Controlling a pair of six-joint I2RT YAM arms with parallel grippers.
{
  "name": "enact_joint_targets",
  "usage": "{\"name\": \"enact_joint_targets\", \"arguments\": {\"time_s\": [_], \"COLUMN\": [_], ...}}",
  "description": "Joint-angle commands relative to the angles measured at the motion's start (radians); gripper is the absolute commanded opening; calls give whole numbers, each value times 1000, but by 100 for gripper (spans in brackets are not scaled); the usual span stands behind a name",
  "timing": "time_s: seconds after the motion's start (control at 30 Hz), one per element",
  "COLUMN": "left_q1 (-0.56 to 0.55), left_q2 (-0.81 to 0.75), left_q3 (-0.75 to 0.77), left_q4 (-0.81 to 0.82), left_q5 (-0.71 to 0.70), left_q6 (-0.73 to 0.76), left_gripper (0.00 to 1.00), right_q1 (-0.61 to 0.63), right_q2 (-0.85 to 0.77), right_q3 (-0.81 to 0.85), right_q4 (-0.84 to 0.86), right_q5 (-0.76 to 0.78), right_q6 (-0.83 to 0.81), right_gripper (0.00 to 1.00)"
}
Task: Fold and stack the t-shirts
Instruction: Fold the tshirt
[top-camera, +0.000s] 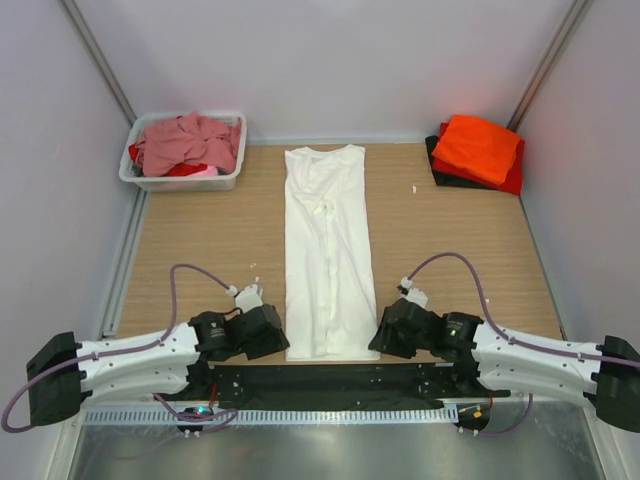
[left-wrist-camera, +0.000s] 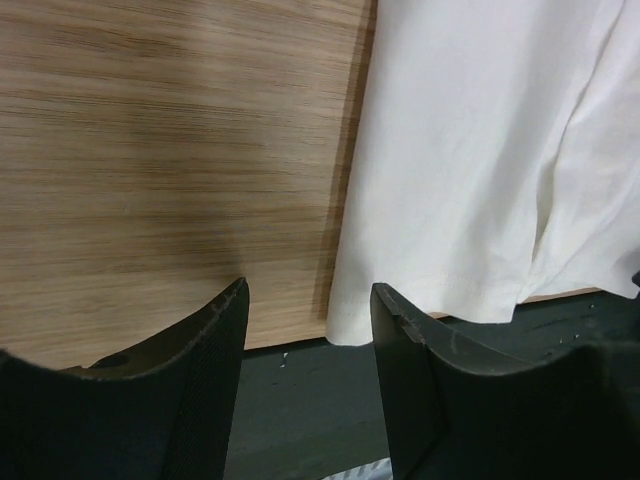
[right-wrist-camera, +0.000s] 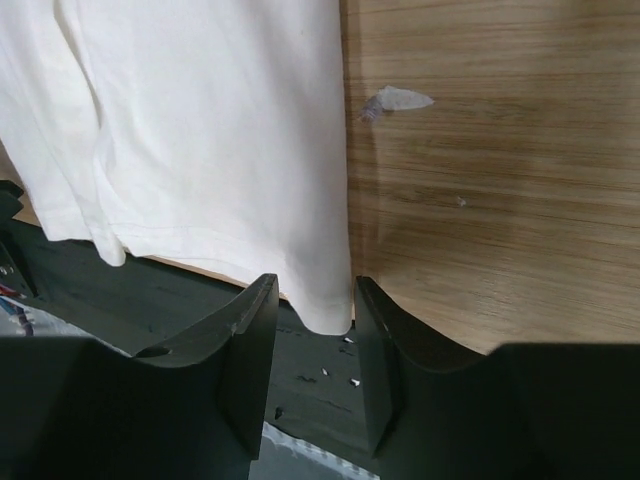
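Your left hand (left-wrist-camera: 308, 295) stood unclenched, a near hem corner of the white t-shirt (top-camera: 328, 250) lying between its fingers; your right hand (right-wrist-camera: 316, 290), also released, straddled the other corner.

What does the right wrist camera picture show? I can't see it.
The bottom corner of a white t-shirt sits between two black jaws that stand apart around it. Beside it is the wooden table with a small pale scrap on it.
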Motion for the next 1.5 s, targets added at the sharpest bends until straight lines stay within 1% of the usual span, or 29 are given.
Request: {"name": "enact_joint_targets", "arguments": {"time_s": [0.0,0.07,0.33,0.53,0.63,0.67,0.7,0.77,0.8,0.87,0.9,1.0,1.17,1.27,1.33,1.43,1.47], "left_q1": [7,7,7,5,4,4,-1,-4,-7,-5,-5,-5,31,97,165,255,293], "left_q2": [4,6,29,36,32,26,23,19,21,22,27,39,73,110,134,193,232], "left_q3": [-15,-29,-74,-101,-110,-112,-112,-104,-94,-42,-17,125,274,348,391,445,458], "left_q4": [155,176,212,253,252,252,253,249,244,181,117,0,-101,-127,-132,-124,-123], "left_q5": [37,44,98,138,147,149,149,149,144,138,123,83,72,104,126,184,208], "left_q6": [-7,-7,-42,-65,-73,-76,-79,-78,-76,-73,-70,-58,8,60,115,194,212], "left_gripper": [54,53,51,42,31,18,12,0,0,0,0,0,2,3,3,3,3], "right_q1": [25,33,36,36,36,36,38,38,39,39,39,39,39,29,3,-89,-117], "right_q2": [12,11,8,8,1,-5,-6,-12,-26,-41,-58,-65,27,96,127,188,217], "right_q3": [-21,-32,-67,-78,-82,-82,-84,-81,-70,-35,-17,72,255,338,378,447,477], "right_q4": [55,65,94,97,97,98,98,91,86,43,1,-49,-106,-122,-138,-118,-107], "right_q5": [62,67,59,56,56,55,55,56,58,72,93,137,194,239,253,228,195], "right_q6": [64,74,83,83,84,84,83,83,83,83,83,55,-18,-67,-118,-188,-243], "right_gripper": [42,38,31,24,17,14,7,2,1,1,1,1,2,1,1,1,1]}}
